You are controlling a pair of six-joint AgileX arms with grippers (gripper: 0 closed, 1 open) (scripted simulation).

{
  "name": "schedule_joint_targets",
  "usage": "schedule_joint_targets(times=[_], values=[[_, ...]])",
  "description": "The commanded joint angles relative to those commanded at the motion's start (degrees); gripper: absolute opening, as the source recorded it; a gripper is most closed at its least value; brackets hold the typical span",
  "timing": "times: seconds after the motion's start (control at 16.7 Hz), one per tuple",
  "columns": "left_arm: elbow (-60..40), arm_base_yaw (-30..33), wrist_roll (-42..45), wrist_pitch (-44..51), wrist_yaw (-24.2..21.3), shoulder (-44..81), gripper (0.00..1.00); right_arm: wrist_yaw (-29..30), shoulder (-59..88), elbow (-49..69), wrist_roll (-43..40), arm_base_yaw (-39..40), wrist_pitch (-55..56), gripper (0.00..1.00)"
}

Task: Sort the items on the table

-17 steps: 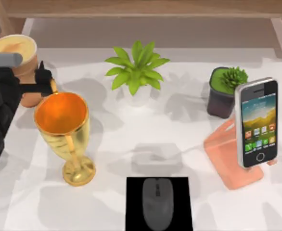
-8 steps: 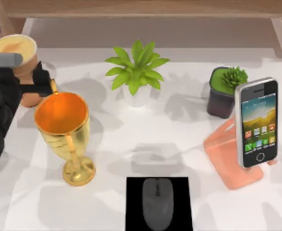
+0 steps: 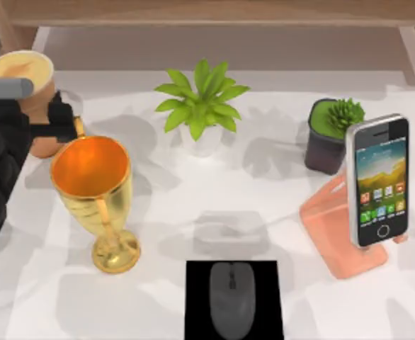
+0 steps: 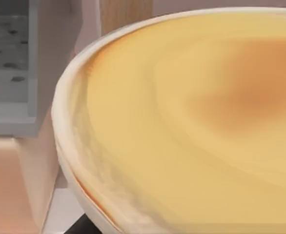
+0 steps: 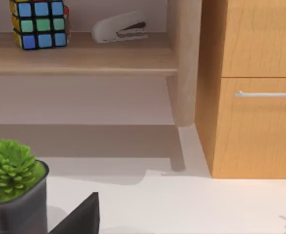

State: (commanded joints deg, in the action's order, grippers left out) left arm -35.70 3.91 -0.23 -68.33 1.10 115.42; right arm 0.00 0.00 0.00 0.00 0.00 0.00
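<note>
You'll find the tan cup [image 3: 25, 88] at the table's [image 3: 193, 205] far left corner, with the left gripper [image 3: 52, 120] right against its side, just behind the gold goblet [image 3: 94, 191]. You cannot tell how wide the claw stands or whether it grips. Your left wrist view adds the cup's creamy top [image 4: 192, 126] close up; the top view shows the smartphone [image 3: 379, 180] and mouse [image 3: 231, 297].

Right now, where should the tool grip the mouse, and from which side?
Grip the mouse across its two long flanks, coming straight down from above. It lies flat on the black pad, so only its domed top and narrow sides are exposed.
</note>
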Motion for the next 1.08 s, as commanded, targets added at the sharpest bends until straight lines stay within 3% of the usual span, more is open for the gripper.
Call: schedule_joint_targets(times=[1.08], values=[[-0.5,0.2,0.1,2.3,0.1,-3.0,0.0,0.0,0.0,0.0,0.0,0.0,0.0,1.0]])
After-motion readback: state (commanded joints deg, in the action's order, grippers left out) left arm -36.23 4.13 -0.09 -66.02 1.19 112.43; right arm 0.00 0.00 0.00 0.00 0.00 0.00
